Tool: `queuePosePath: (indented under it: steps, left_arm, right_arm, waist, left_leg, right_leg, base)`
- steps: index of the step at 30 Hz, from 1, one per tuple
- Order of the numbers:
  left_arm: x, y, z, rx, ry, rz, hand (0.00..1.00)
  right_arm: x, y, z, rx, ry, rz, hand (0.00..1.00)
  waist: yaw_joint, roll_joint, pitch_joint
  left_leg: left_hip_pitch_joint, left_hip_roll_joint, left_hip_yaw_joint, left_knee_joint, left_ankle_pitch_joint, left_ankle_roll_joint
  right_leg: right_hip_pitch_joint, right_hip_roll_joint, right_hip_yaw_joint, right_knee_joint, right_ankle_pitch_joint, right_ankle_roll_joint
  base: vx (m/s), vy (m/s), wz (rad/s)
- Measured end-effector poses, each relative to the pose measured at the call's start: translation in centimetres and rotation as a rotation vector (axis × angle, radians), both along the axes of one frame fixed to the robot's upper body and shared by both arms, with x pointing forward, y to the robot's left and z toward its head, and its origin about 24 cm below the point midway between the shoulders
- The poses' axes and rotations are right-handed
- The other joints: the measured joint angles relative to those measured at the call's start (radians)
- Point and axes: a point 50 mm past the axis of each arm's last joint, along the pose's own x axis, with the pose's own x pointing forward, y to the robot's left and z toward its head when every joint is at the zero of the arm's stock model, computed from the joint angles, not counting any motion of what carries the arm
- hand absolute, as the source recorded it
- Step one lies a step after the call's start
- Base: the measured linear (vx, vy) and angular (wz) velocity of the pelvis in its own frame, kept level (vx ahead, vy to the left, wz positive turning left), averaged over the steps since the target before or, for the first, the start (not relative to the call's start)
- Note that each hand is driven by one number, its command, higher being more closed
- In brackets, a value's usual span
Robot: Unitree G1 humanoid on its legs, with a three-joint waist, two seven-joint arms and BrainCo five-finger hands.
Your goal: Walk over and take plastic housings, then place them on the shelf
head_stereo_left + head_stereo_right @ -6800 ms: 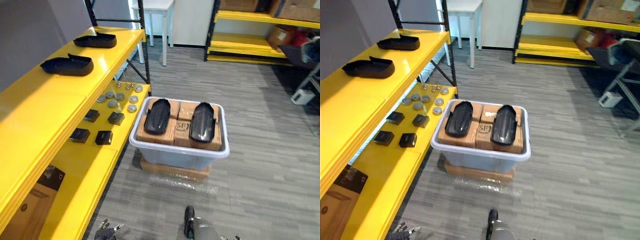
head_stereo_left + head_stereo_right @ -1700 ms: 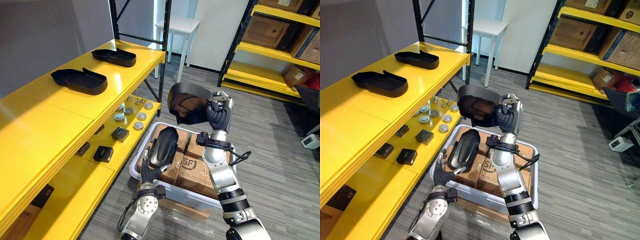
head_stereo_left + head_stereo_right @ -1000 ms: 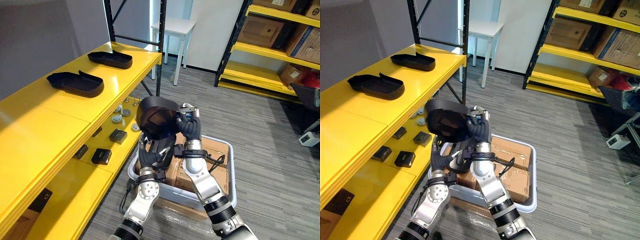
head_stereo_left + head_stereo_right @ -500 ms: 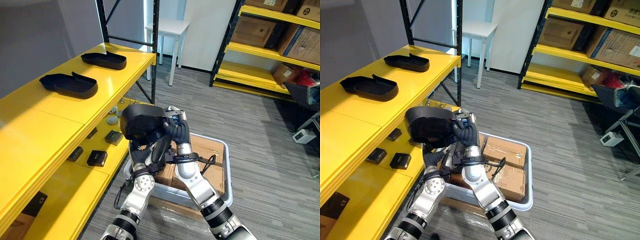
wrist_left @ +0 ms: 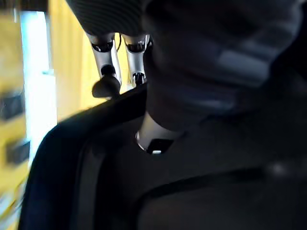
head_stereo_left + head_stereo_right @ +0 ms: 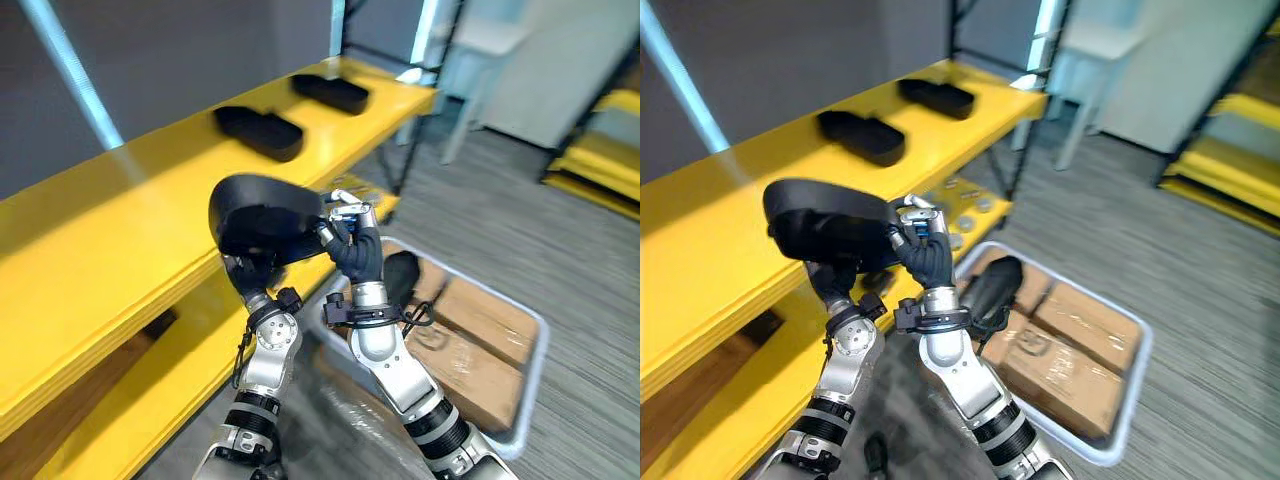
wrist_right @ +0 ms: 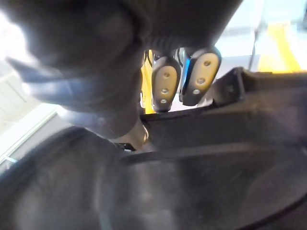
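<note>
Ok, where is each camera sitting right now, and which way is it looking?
Left eye view: on the head, looking down at the black housing before the yellow shelf; left hand, right hand and both arms show.
Right eye view: beside it, same scene, same arms.
Left wrist view: on that wrist, looking along its fingers gripping the housing's rim.
Right wrist view: likewise, its fingers on the rim.
All four share the housing.

This looks to me like a storeroom or a small warehouse: long yellow shelves (image 6: 120, 200) along the wall, another yellow rack (image 6: 600, 165) across the grey floor (image 6: 560, 240), and a plastic bin (image 6: 538, 355) holding cardboard boxes (image 6: 480, 345).
</note>
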Motion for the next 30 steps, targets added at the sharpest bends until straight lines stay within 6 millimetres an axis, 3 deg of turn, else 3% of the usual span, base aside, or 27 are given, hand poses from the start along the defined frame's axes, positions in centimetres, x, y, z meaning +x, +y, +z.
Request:
queuePosePath:
  steps: [3, 4, 5, 6, 7, 8, 9, 10, 11, 15, 16, 17, 18, 19, 21, 23, 26, 30]
  left_arm:
    - [-1.4, 0.9, 0.2, 0.008, -0.036, -0.018, 1.0]
    - [-1.6, 1.0, 0.1, 0.009, -0.034, -0.022, 1.0]
    - [-1.9, 0.9, -0.4, 0.013, -0.021, -0.042, 1.0]
    - [-2.1, 0.9, -0.7, 0.025, -0.006, -0.057, 1.0]
    - [-2.3, 1.0, -0.7, 0.037, -0.005, -0.059, 1.0]
    - [-2.5, 1.3, -0.5, 0.071, -0.015, -0.063, 1.0]
    - [-2.6, 1.8, 0.0, 0.131, -0.031, -0.06, 1.0]
    - [-2.7, 2.2, 0.4, 0.174, -0.044, -0.054, 1.0]
    - [-2.7, 2.3, 0.5, 0.184, -0.047, -0.054, 1.0]
    - [-2.9, 2.5, 1.2, 0.282, -0.07, -0.085, 1.0]
    - [-3.0, 1.9, 1.1, 0.318, -0.066, -0.118, 1.0]
    - [-3.0, 1.7, 1.0, 0.335, -0.06, -0.136, 1.0]
    - [-3.4, 1.7, 0.5, 0.359, -0.04, -0.155, 1.0]
    - [-3.7, 1.9, 0.3, 0.368, -0.032, -0.163, 1.0]
    - [-4.3, 1.5, -0.1, 0.379, -0.018, -0.198, 1.0]
    - [-3.8, 0.4, 0.4, 0.386, -0.042, -0.257, 1.0]
    - [-3.3, -0.4, 1.2, 0.438, -0.067, -0.297, 1.0]
    - [-2.5, -0.6, 1.7, 0.499, -0.068, -0.347, 1.0]
  right_arm:
    - [-0.7, 0.6, 0.7, 0.017, -0.023, 0.06, 0.0]
    - [-0.7, 0.6, 0.7, 0.013, -0.027, 0.067, 0.0]
    - [-0.7, 0.3, 0.4, 0.013, -0.02, 0.066, 0.0]
    - [-0.8, -0.1, 0.0, 0.018, -0.004, 0.06, 0.0]
    - [-0.8, -0.2, -0.1, 0.019, 0.002, 0.063, 0.0]
    - [-0.8, -0.4, -0.2, 0.023, 0.007, 0.066, 0.0]
    - [-0.8, -0.7, -0.3, 0.026, 0.006, 0.059, 0.0]
    - [-0.7, -1.0, -0.4, 0.027, 0.009, 0.049, 0.0]
    - [-0.7, -1.1, -0.4, 0.027, 0.01, 0.047, 0.0]
    - [-0.6, -2.9, -1.3, 0.03, 0.039, -0.012, 0.0]
    - [-0.7, -4.1, -2.0, 0.037, 0.07, -0.055, 0.0]
    - [-0.8, -4.6, -2.4, 0.04, 0.085, -0.074, 0.0]
    - [-0.9, -5.2, -3.0, 0.042, 0.114, -0.1, 0.0]
    - [-0.9, -5.3, -3.1, 0.039, 0.123, -0.105, 0.0]
    - [-1.0, -6.6, -3.1, 0.005, 0.109, -0.134, 0.0]
    - [-1.1, -8.5, -3.1, -0.001, 0.099, -0.198, 0.0]
    - [-1.9, -10.7, -2.4, -0.006, 0.058, -0.266, 0.0]
    - [-3.0, -13.7, -0.9, 0.003, -0.027, -0.32, 0.0]
  waist:
    - [0.007, -0.003, 0.001]
    - [0.006, -0.002, 0.001]
    - [0.002, 0.003, 0.004]
    - [-0.008, 0.001, 0.006]
    - [-0.019, 0.005, 0.012]
    - [-0.041, 0.007, 0.014]
    - [-0.049, 0.009, 0.017]
    - [-0.052, 0.009, 0.018]
    - [-0.052, 0.008, 0.019]
    - [-0.058, 0.006, 0.02]
    - [-0.059, 0.0, 0.017]
    - [-0.058, -0.003, 0.015]
    - [-0.054, -0.02, 0.004]
    - [-0.053, -0.03, -0.002]
    - [-0.049, 0.002, -0.007]
    - [-0.068, 0.004, -0.002]
    - [-0.077, 0.01, -0.001]
    - [-0.094, 0.013, -0.002]
  left_leg:
    - [0.017, -0.076, -0.037, -0.006, -0.043, 0.008]
    - [0.032, -0.092, -0.046, -0.017, -0.05, 0.007]
    - [0.075, -0.124, -0.075, -0.045, -0.059, 0.0]
    - [0.129, -0.156, -0.114, -0.082, -0.068, -0.009]
    - [0.157, -0.17, -0.135, -0.1, -0.07, -0.012]
    - [0.184, -0.186, -0.19, -0.117, -0.077, -0.014]
    - [0.206, -0.194, -0.24, -0.129, -0.084, -0.011]
    - [0.224, -0.204, -0.289, -0.136, -0.086, -0.01]
    - [0.228, -0.208, -0.3, -0.137, -0.087, -0.011]
    - [0.247, -0.246, -0.454, -0.137, -0.092, -0.027]
    - [0.248, -0.256, -0.504, -0.135, -0.096, -0.032]
    - [0.251, -0.263, -0.524, -0.135, -0.099, -0.037]
    - [0.261, -0.281, -0.55, -0.131, -0.112, -0.056]
    - [0.264, -0.287, -0.556, -0.125, -0.121, -0.07]
    - [0.215, -0.225, -0.577, -0.057, -0.167, -0.118]
    - [0.176, -0.178, -0.576, 0.003, -0.187, -0.132]
    - [0.184, -0.139, -0.462, -0.005, -0.187, -0.132]
    - [0.22, -0.158, -0.453, -0.069, -0.168, -0.12]
  right_leg:
    - [0.026, -0.071, -0.03, 0.048, -0.008, 0.017]
    - [0.028, -0.097, -0.038, 0.097, -0.014, 0.024]
    - [0.023, -0.154, -0.041, 0.238, -0.016, 0.027]
    - [-0.02, -0.241, -0.017, 0.481, 0.005, -0.011]
    - [-0.065, -0.282, 0.031, 0.611, 0.031, -0.069]
    - [-0.166, -0.295, 0.171, 0.837, 0.02, -0.114]
    - [-0.254, -0.244, 0.3, 0.937, -0.004, -0.078]
    - [-0.301, -0.195, 0.371, 0.91, -0.033, -0.05]
    - [-0.308, -0.184, 0.381, 0.89, -0.04, -0.047]
    - [-0.342, -0.044, 0.629, 0.41, -0.064, -0.01]
    - [-0.333, -0.025, 0.687, 0.325, -0.03, 0.029]
    - [-0.323, -0.026, 0.689, 0.291, 0.007, 0.042]
    - [-0.298, -0.034, 0.675, 0.223, 0.102, 0.034]
    - [-0.283, -0.039, 0.656, 0.193, 0.114, 0.024]
    - [-0.211, 0.002, 0.596, 0.056, 0.127, -0.003]
    - [-0.166, 0.03, 0.526, -0.01, 0.146, -0.015]
    - [-0.135, 0.054, 0.504, -0.042, 0.147, -0.017]
    - [-0.124, 0.049, 0.503, -0.058, 0.148, -0.017]
  base:
    - [0.18, 0.154, 0.39]
    - [0.18, 0.2, 0.63]
    - [0.17, 0.267, 0.73]
    - [0.15, 0.291, 0.8]
    - [0.1, 0.258, 1.09]
    - [0.08, 0.125, 1.3]
    - [0.12, 0.022, 1.62]
    - [0.13, -0.074, 1.18]
    - [0.16, -0.115, 1.08]
    - [0.2, -0.17, 1.15]
    - [0.25, -0.225, 1.27]
    - [0.36, -0.308, 1.06]
    - [0.26, -0.218, 0.61]
    - [0.38, -0.32, 0.34]
    - [0.26, -0.226, 0.22]
    - [0.18, -0.182, 0.69]
    - [0.12, -0.062, 0.28]
    - [0.09, 0.025, -0.05]
